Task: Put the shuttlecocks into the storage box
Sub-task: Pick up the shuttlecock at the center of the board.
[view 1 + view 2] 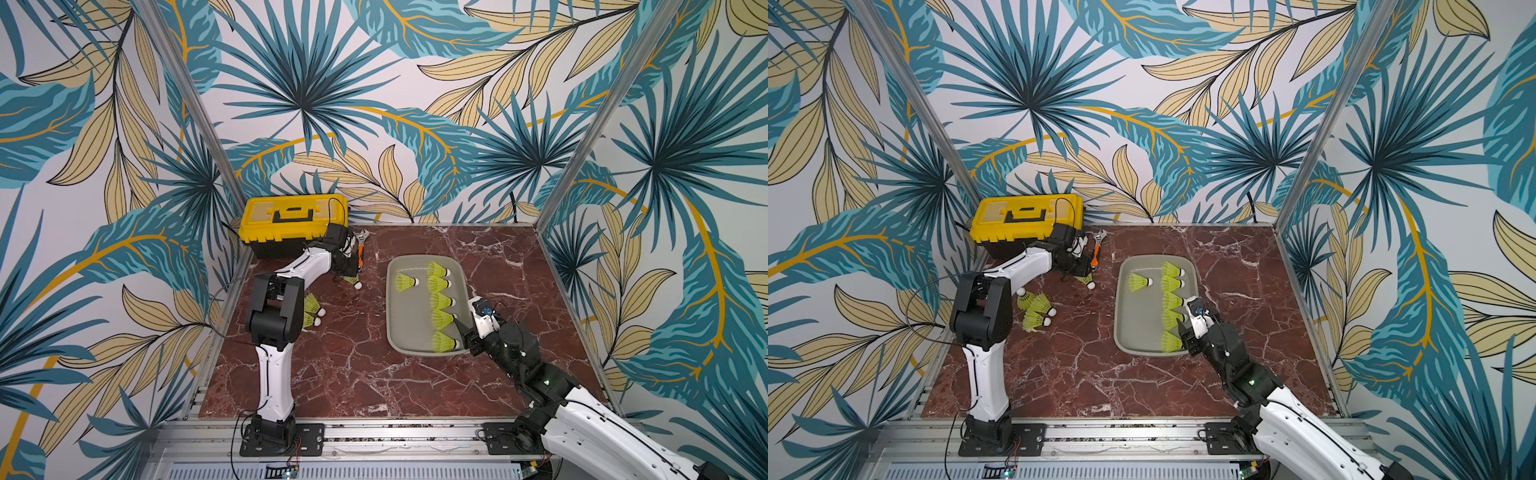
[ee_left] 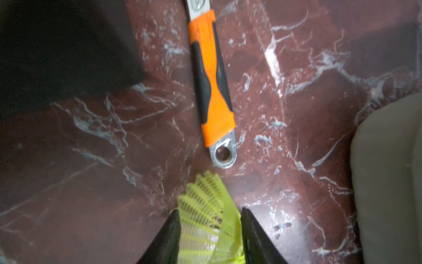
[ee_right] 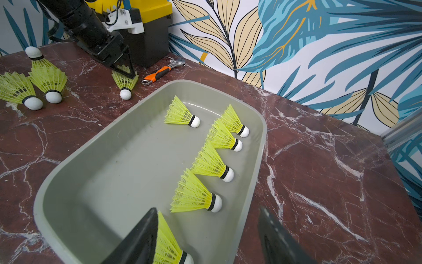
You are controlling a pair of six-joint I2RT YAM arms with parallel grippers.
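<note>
Left gripper (image 2: 209, 211) low over the counter (image 1: 332, 374): its jaws flank the skirt of one shuttlecock (image 2: 206, 230), touching both sides, firm grip impossible to tell. Right gripper (image 3: 207, 208) hangs over the storage box (image 3: 91, 146), jaws released, six shuttlecocks (image 3: 194, 198) lying inside.

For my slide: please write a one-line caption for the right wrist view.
Six shuttlecocks lie in the grey box, the open right gripper over the nearest shuttlecock.

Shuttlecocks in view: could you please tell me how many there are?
10 shuttlecocks: six in the grey box, three clustered beside the left arm, one inside the left pincer.
</note>
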